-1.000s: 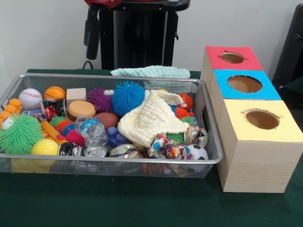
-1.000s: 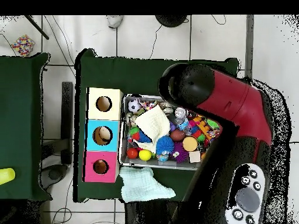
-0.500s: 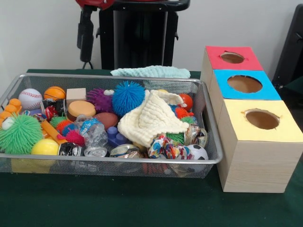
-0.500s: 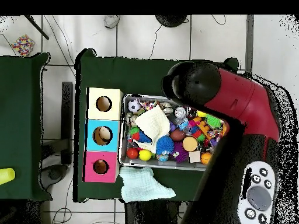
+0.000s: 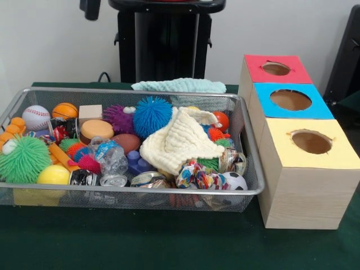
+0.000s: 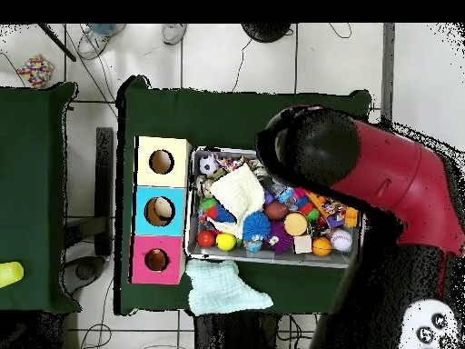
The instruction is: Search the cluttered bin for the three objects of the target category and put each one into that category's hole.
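Green table (image 5: pixel 169 247) bare before crowded bin (image 5: pixel 140 194).

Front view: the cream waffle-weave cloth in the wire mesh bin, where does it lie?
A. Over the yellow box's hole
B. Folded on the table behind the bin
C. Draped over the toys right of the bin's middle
C: the cream waffle-weave cloth sits on the toys inside the wire mesh bin, beside the blue spiky ball.

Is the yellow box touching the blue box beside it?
Touching. The front view shows the yellow box butted against the blue box, no gap at their shared edge.
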